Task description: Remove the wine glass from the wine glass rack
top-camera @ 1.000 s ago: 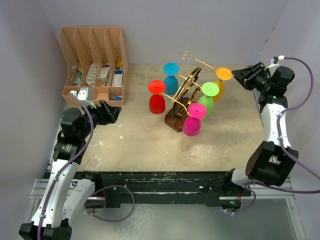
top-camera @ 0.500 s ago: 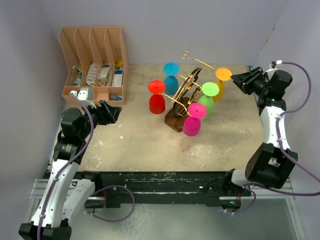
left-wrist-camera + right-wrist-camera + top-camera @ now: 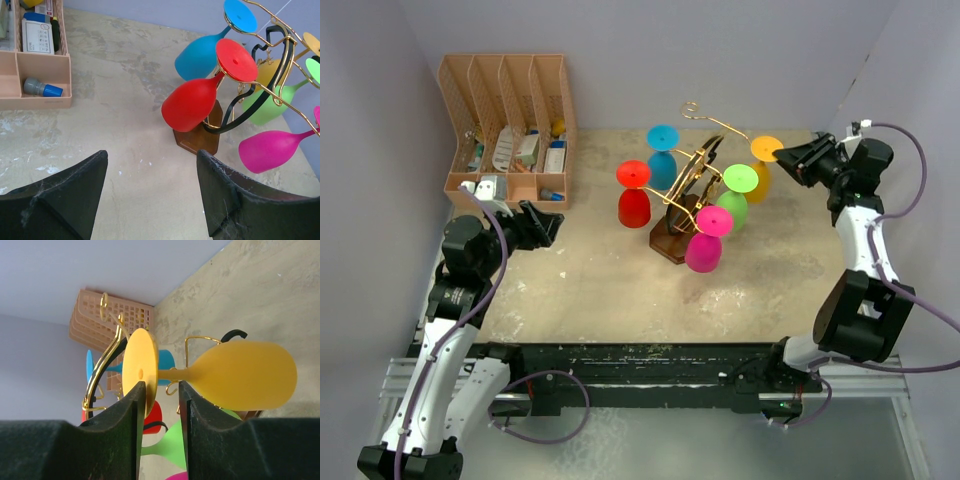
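My right claw (image 3: 161, 387), barely parted, has the yellow glass's (image 3: 240, 375) thin round foot at its gap, at the gold wire rack's (image 3: 672, 243) 2 o'clock. The glossy green glass (image 3: 732, 205) crowds in at 7 o'clock. My left claw (image 3: 150, 155) gapes empty over the mottled surface (image 3: 600, 270).

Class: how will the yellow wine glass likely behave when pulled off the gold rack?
Probably stiff and light: the yellow wine glass looks like opaque moulded plastic. Its thin stem and smooth foot may slip in the right gripper. Laid down, its round bowl would likely roll.
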Robot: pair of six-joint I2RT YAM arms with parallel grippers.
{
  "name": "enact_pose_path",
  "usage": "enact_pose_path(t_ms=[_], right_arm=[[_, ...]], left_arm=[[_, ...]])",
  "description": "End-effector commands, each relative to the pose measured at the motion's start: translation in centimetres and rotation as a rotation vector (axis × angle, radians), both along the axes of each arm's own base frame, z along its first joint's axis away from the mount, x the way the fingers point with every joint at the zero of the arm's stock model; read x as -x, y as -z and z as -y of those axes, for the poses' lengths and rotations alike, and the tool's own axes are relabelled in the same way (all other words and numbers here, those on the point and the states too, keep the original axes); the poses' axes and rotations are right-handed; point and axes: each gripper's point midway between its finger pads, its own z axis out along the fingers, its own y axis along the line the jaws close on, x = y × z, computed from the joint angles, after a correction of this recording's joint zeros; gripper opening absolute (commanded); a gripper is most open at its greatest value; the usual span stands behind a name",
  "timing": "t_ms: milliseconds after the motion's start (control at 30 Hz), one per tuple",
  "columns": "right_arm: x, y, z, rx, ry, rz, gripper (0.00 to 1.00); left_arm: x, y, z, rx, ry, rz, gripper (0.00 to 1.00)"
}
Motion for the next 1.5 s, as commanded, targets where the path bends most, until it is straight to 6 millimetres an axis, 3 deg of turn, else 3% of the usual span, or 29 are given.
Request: enact_pose_path(t_ms=[0,233,433,833,1200,1467], right_arm=[[-0.5,-2.3,-0.8,0.012,-0.037,0.082,0.32],[-0.7,-2.9,-0.9,0.013,-0.021,0.091,0.11],[-0.3,-3.2,-0.7,0.011,0.003,0.080,0.00],[0.2,-4.2,-1.2,-0.059,0.005,0.086,0.00],[0.4,-4.4,0.3,-0.115,0.088,0.101,0.00],[0.7,-5.8,0.4,-0.139,0.094,0.150,0.00]], left_arm=[[-0.3,-1.3,0.1,0.000,-0.003,0.048,0.75],[-0.4,-1.2,0.0,0.000,-0.005,0.044,0.75],[-0.3,-1.3,0.0,0.000,-0.006,0.048,0.75],[-0.3,-1.4,0.0,0.000,-0.008,0.052,0.75],[-0.2,-1.6,-0.1,-0.001,-0.009,0.056,0.75],[-0.3,-1.5,-0.1,-0.002,-0.008,0.055,0.75]])
